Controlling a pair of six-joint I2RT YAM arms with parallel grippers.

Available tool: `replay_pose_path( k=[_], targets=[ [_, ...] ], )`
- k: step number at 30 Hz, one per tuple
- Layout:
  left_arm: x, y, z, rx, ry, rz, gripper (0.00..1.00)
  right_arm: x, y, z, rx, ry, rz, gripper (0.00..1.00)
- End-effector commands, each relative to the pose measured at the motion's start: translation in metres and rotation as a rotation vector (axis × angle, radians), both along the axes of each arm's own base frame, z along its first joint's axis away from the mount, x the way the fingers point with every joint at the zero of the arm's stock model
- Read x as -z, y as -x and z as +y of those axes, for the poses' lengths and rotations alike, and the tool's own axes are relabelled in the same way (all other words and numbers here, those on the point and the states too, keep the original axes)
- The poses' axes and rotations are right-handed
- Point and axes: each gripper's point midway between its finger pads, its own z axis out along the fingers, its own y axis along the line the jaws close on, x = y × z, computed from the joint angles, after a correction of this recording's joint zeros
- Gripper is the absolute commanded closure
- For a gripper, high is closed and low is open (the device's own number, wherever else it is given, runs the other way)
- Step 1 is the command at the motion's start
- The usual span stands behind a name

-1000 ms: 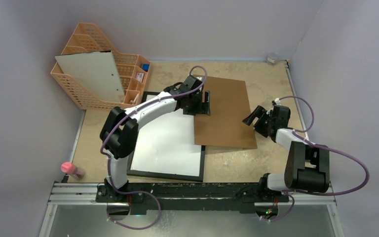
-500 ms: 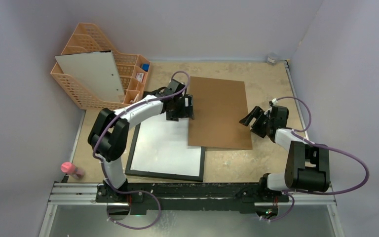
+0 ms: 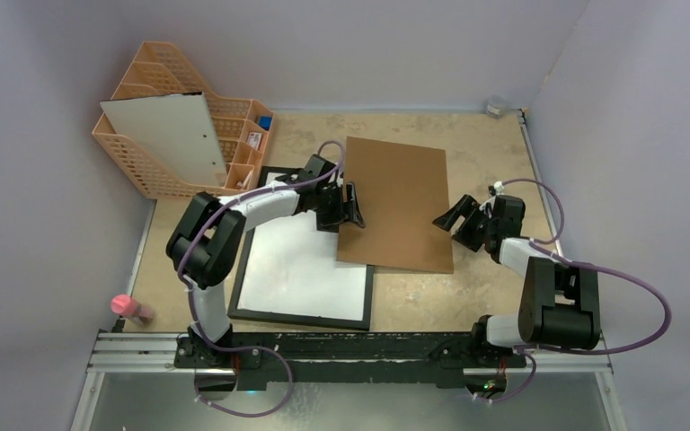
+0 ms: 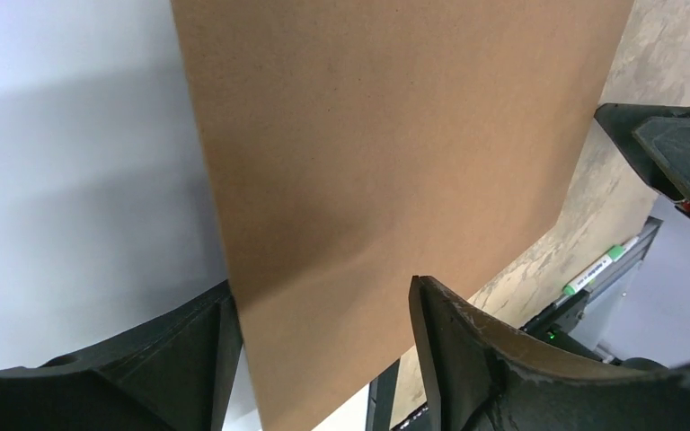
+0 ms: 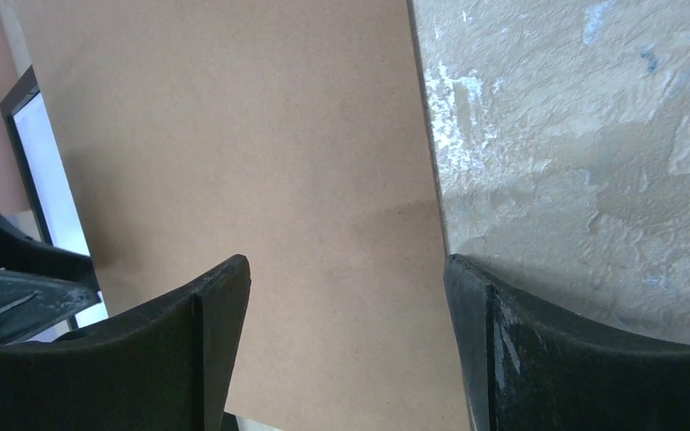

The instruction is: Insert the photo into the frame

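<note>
- a large rectangular picture frame with a thin black border [image 3: 301,318] lies flat on the mottled tan tabletop [image 3: 494,153], left of centre, showing white inside.
- a plain brown rectangular backing board [image 3: 400,202] lies beside it, its lower left corner overlapping the frame's right edge.
- the left gripper [image 4: 322,292] is at the board's left edge, fingers spread, holding nothing.
- the right gripper [image 5: 349,265] is over the board's right edge, also spread and empty.

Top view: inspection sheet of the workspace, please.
surface: tan table, mottled and worn.
job's things: frame flat, white inside; photo not seen; brown board overlapping frame's right side.
clutter: orange organiser holding white board; pink bottle.
grippers: left gripper open at board's left edge; right gripper open at its right edge.
cables: purple cable looped on each arm.
surroundings: plain walls; clear cup at back right of table.
</note>
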Motion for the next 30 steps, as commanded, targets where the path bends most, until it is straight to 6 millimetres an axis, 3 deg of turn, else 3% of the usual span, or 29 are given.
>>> replay_pose_path(
  k=[1, 4, 9, 15, 20, 24, 28, 30],
  targets=[
    [-0.003, -0.003, -0.012, 0.011, 0.088, 0.023, 0.33, 0.042, 0.053, 0.015, -0.02, -0.063, 0.231, 0.18],
    [-0.015, -0.005, -0.017, 0.01, 0.15, 0.024, 0.37, 0.045, 0.055, 0.016, -0.023, -0.067, 0.238, 0.18],
    [-0.05, -0.011, -0.022, -0.003, 0.31, 0.013, 0.52, 0.047, 0.056, 0.016, -0.023, -0.068, 0.238, 0.18],
    [-0.097, -0.017, -0.029, 0.024, 0.485, -0.025, 0.55, 0.048, 0.054, 0.019, -0.039, -0.085, 0.232, 0.18],
    [-0.107, -0.017, -0.039, 0.065, 0.569, -0.01, 0.6, 0.028, 0.047, 0.038, -0.114, -0.201, 0.148, 0.18],
    [-0.116, -0.021, -0.043, 0.114, 0.572, -0.044, 0.72, 0.013, 0.039, 0.044, -0.153, -0.229, 0.073, 0.18],
    [-0.119, -0.03, -0.04, 0.152, 0.534, -0.075, 1.0, 0.006, 0.035, 0.044, -0.158, -0.234, 0.05, 0.18],
    [-0.129, -0.037, -0.036, 0.157, 0.544, -0.101, 1.0, 0.001, 0.03, 0.042, -0.137, -0.232, 0.035, 0.17]
  ],
)
